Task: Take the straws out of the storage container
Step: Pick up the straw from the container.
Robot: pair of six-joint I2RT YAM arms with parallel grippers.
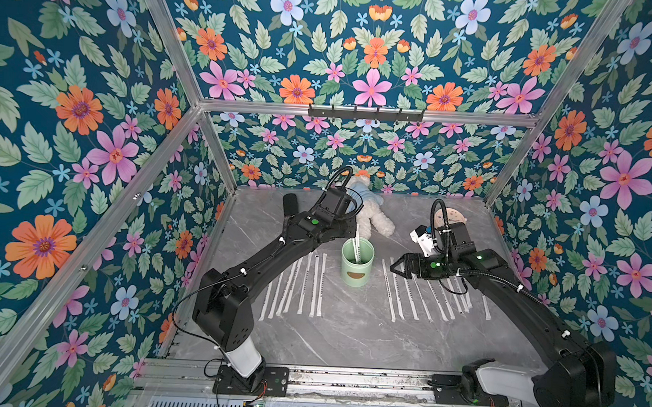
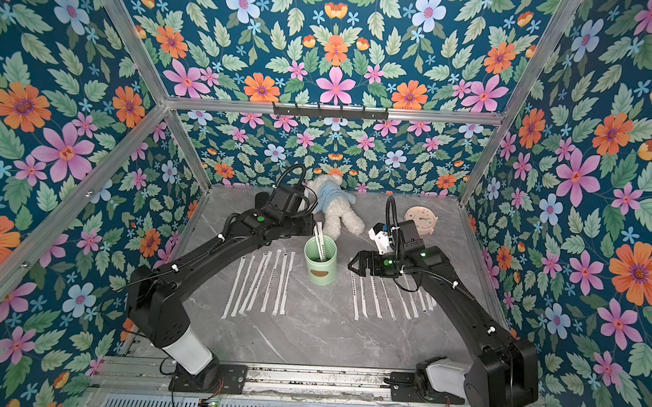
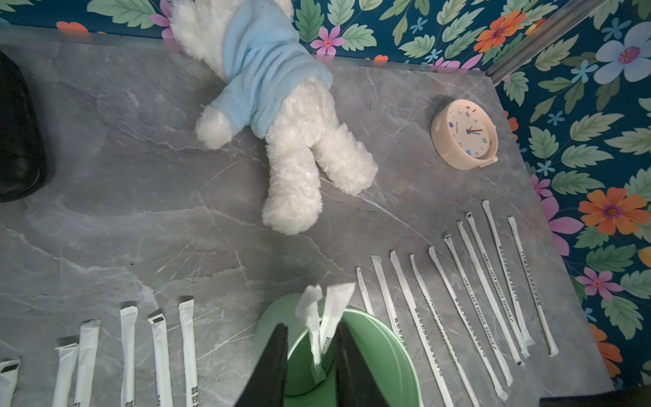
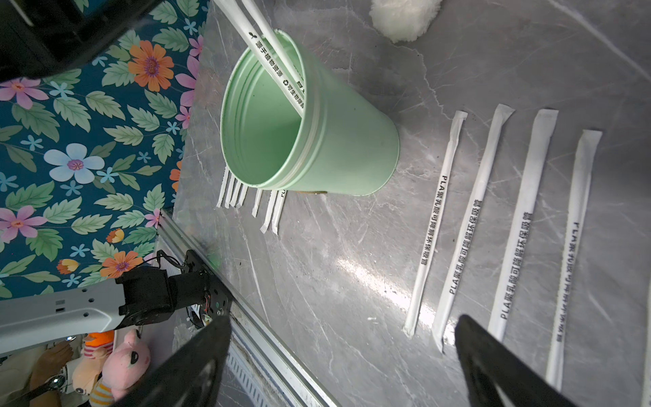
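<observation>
Two straws (image 3: 331,310) at the cup (image 3: 384,338) rim stand inside the narrowly parted left tool (image 3: 310,329); right tool (image 4: 343,319) gapes wide.

In both top views we look down from high above the near edge, facing the far wall (image 1: 365,149), over the whole worktop (image 1: 348,335). Our left wrist view sits close over the storage container (image 3: 384,352), facing far. Our right wrist view looks left, low across the worktop, sharing that container and the straws (image 4: 473,225).

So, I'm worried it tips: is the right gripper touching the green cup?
Apart. The right wrist view shows bare table between the open right gripper and the green cup; both top views agree.
</observation>
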